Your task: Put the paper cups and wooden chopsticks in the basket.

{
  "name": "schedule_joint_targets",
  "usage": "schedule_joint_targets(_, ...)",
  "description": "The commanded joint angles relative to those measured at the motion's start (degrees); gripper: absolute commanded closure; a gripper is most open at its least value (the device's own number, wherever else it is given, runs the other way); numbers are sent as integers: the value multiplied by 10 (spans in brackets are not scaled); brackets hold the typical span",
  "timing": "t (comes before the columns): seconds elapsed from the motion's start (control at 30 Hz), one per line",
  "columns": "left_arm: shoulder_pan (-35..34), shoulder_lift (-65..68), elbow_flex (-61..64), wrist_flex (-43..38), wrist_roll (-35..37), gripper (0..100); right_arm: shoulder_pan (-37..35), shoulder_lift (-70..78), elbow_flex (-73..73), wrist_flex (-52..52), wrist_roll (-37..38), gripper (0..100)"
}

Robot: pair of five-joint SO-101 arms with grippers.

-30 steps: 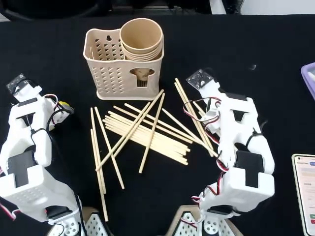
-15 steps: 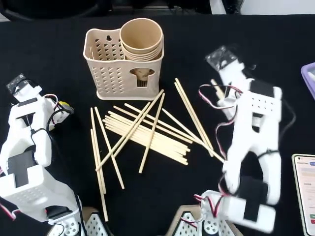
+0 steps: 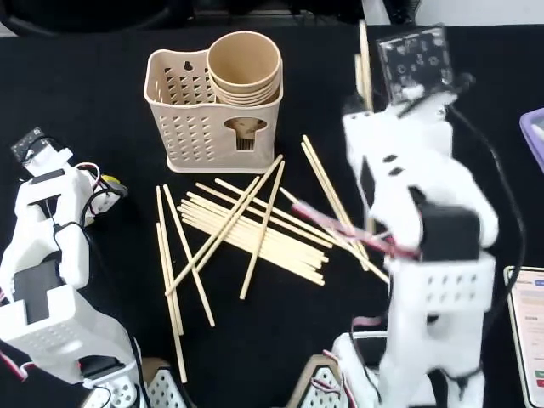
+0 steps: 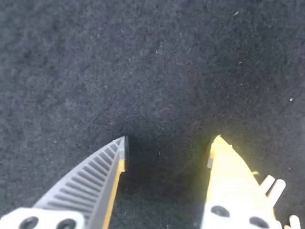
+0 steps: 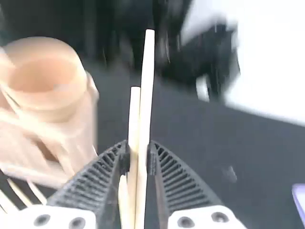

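Observation:
A beige basket (image 3: pixel 195 115) stands at the back of the black table with a stack of paper cups (image 3: pixel 244 66) in its right compartment. Several wooden chopsticks (image 3: pixel 246 228) lie scattered in front of it. My right gripper (image 5: pixel 138 160) is raised high, to the right of the basket, shut on two chopsticks (image 5: pixel 141 119) that stick up past its fingertips; they show in the high view as chopsticks (image 3: pixel 364 64) too. The basket (image 5: pixel 43 138) and cups (image 5: pixel 45 76) lie off to one side in the right wrist view. My left gripper (image 4: pixel 167 143) is open just above bare cloth at the table's left.
A purple object (image 3: pixel 535 132) sits at the right edge of the table. A phone (image 3: pixel 527 331) lies at the front right. The left arm (image 3: pixel 47 255) rests along the left side.
The right arm has lifted from the chopstick pile and swung up and back, carrying two chopsticks. The left arm has stayed still.

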Motion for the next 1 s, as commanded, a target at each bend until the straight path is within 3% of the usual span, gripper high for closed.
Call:
schedule_joint_targets(0.0, -12, 1, -21, 1, 3, 708, -84, -44, -13, -83, -56, 987)
schedule_joint_targets(0.13, -12, 2, -22, 1, 3, 708, -188, -49, -14, -157, -76, 987)
schedule_joint_targets(0.23, -12, 3, -22, 1, 3, 708, -250, -29, 16, -283, -74, 987)
schedule_joint_targets(0.37, -12, 4, -22, 1, 3, 708, -266, 40, 51, -513, -72, 987)
schedule_joint_targets(0.47, -12, 4, -23, 1, 3, 708, -266, 115, 43, -615, -72, 987)
schedule_joint_targets(0.97, -12, 4, -25, 0, 3, 708, -263, 471, -234, -631, -72, 987)
